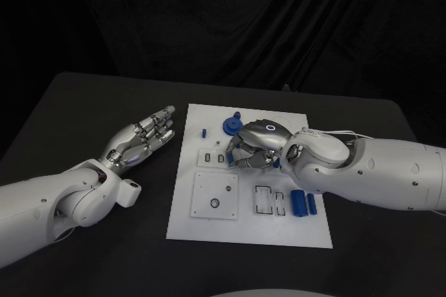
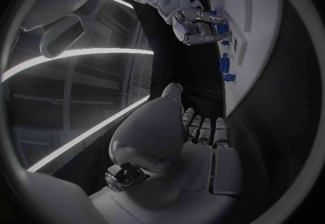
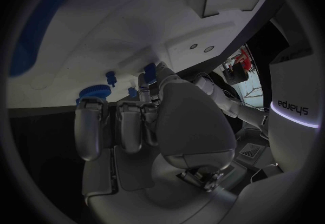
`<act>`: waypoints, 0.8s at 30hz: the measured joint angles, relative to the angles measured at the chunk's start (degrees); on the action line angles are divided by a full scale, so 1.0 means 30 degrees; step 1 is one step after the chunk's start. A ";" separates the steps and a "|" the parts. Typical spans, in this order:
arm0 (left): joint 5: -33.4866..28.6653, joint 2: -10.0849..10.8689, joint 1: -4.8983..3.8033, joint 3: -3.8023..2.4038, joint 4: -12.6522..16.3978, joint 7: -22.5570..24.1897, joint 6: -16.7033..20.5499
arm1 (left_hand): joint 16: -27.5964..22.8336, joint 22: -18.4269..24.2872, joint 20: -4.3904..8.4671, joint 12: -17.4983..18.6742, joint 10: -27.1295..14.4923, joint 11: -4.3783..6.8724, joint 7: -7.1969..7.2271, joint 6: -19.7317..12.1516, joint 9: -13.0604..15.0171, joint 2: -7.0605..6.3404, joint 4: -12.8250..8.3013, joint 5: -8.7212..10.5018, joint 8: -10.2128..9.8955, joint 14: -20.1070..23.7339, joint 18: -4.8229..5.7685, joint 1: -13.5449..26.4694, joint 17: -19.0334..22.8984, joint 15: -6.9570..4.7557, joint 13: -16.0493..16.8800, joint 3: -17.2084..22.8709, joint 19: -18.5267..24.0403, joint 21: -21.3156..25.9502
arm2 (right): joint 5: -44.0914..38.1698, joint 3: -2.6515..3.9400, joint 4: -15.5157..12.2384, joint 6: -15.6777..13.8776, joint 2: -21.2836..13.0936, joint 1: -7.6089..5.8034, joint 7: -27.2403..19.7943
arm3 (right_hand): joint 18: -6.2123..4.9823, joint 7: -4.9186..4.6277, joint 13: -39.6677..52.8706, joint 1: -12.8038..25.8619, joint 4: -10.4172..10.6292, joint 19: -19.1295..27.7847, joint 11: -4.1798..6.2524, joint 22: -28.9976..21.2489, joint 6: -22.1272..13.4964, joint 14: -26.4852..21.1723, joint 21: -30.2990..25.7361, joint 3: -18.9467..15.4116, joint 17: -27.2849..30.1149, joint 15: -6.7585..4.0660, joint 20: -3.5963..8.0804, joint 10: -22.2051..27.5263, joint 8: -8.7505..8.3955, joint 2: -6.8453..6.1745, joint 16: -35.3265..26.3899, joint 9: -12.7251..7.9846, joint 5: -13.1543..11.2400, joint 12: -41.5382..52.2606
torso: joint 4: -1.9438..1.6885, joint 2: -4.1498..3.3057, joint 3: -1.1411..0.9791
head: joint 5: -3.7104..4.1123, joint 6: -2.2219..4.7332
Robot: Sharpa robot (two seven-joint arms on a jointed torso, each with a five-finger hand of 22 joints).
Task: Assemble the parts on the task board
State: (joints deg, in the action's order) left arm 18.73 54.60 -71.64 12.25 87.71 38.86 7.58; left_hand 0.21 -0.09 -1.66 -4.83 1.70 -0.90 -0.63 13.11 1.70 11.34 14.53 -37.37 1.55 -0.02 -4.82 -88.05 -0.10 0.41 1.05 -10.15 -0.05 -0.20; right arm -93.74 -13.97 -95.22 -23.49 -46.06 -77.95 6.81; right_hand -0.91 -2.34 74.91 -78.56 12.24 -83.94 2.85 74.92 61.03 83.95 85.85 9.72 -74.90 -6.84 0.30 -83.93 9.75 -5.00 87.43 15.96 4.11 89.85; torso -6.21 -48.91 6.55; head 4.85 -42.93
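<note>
The white task board lies in the middle of the black table. My right hand is curled down over the board's far middle, fingertips well above its surface. Next to its thumb tip sits a small blue part; whether it is pinched is hidden. A round blue gear-like part stands just beyond the hand, also seen as the toothed disc. A small blue peg stands near the board's far left. Two blue cylinders lie at the near right. My left hand hovers left of the board, fingers stretched out, holding nothing.
A square white plate with a hole and slotted recesses take up the board's near half. Black table surrounds the board, with a dark curtain behind. From the left wrist, the right hand appears at the board's edge.
</note>
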 measured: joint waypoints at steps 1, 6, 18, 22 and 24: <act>0.0000 -0.0005 0.0000 0.0000 -0.0007 0.0000 -0.0002 | 0.0000 0.0000 0.0000 0.0000 0.0000 0.0001 0.0000 -0.0001 0.0000 0.0000 0.0000 0.0000 0.0000 0.0000 -0.0001 0.0000 -0.0001 0.0000 0.0000 0.0000 0.0000 0.0000 | 0.0001 0.0003 0.0008 0.0009 0.0018 0.0003 0.0011 | -0.0001 -0.0006 -0.0001 0.0000 0.0000 -0.0001 0.0000 0.0005 -0.0005 0.0000 0.0000 0.0000 0.0000 0.0000 0.0000 0.0000 0.0000 0.0000 0.0000 0.0000 0.0000 0.0000 | 0.0000 0.0000 -0.0005 | 0.0004 0.0000; 0.0000 -0.0027 0.0000 0.0000 -0.0038 0.0000 -0.0019 | 0.0000 0.0000 0.0001 0.0000 -0.0001 0.0001 0.0000 0.0000 0.0000 0.0000 0.0000 0.0000 0.0000 0.0000 -0.0001 0.0000 0.0002 0.0000 0.0000 -0.0001 0.0000 0.0000 | 0.0004 0.0011 0.0024 0.0032 0.0050 0.0028 0.0072 | 0.0000 -0.0026 -0.0001 0.0000 0.0001 0.0000 0.0000 0.0008 -0.0027 0.0000 0.0000 -0.0001 0.0001 0.0000 0.0000 0.0000 -0.0001 0.0000 0.0000 0.0000 0.0000 0.0000 | 0.0007 -0.0002 -0.0020 | 0.0005 -0.0026; 0.0000 -0.0049 0.0000 0.0000 -0.0059 0.0000 -0.0070 | 0.0000 -0.0001 0.0001 0.0000 -0.0002 0.0002 0.0000 0.0000 0.0000 0.0000 0.0001 0.0000 0.0000 0.0000 0.0002 0.0000 0.0015 0.0000 0.0000 -0.0001 0.0001 0.0000 | 0.0006 -0.0018 0.0052 0.0095 0.0093 0.0091 0.0137 | 0.0000 -0.0157 -0.0001 0.0161 -0.0413 0.0000 -0.0068 0.0006 -0.0780 0.0026 -0.0069 -0.0236 0.0000 0.0165 -0.0138 -0.0067 -0.0418 0.0157 0.0000 0.0213 0.0003 0.0000 | 0.0053 0.0035 -0.0007 | -0.0075 -0.0075; 0.0000 -0.0049 0.0000 0.0000 -0.0060 0.0000 -0.0082 | 0.0000 -0.0001 0.0001 0.0000 -0.0005 0.0005 0.0000 0.0000 0.0000 0.0000 0.0001 0.0000 0.0000 0.0000 0.0001 0.0000 0.0014 0.0000 0.0000 -0.0001 0.0001 0.0000 | 0.0004 -0.0026 0.0105 0.0137 0.0094 0.0114 0.0140 | -0.0001 -0.0222 -0.0001 0.0644 -0.0430 0.0000 -0.0068 0.0004 -0.1557 0.0035 -0.0069 -0.0362 0.0001 0.0174 -0.0138 -0.0068 -0.0911 -0.0114 -0.0077 0.0189 0.0004 0.0000 | 0.0035 0.0049 0.0004 | -0.0040 -0.0075; 0.0000 -0.0049 0.0000 0.0000 -0.0064 0.0000 -0.0089 | 0.0000 -0.0001 0.0001 0.0000 -0.0006 0.0007 0.0000 0.0000 0.0000 0.0000 0.0001 0.0000 0.0000 0.0000 0.0000 0.0000 0.0014 0.0000 0.0000 -0.0001 0.0001 0.0000 | 0.0003 -0.0029 0.0124 0.0181 0.0102 0.0116 0.0140 | 0.0002 -0.0187 -0.0001 0.0815 -0.0308 -0.0068 -0.0068 0.0004 -0.1988 0.0035 -0.0069 -0.0483 0.0000 0.0174 -0.0206 -0.0068 -0.1152 -0.0286 -0.0077 0.0161 0.0004 0.0000 | 0.0024 0.0053 0.0011 | -0.0033 -0.0075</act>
State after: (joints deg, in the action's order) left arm 18.73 54.45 -71.64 12.25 87.52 38.86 7.31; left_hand 0.21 -0.10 -1.66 -4.83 1.69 -0.88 -0.63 13.11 1.70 11.34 14.53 -37.37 1.55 -0.02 -4.82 -88.05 -0.05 0.41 1.05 -10.16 -0.04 -0.20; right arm -93.74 -14.06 -94.84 -22.94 -45.75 -77.60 7.23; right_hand -0.90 -2.90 74.91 -76.12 11.31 -84.15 2.65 74.93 55.07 84.05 85.64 8.27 -74.90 -6.32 -0.32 -84.13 6.30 -5.86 87.20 16.44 4.12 89.85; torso -6.14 -48.75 6.59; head 4.75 -43.15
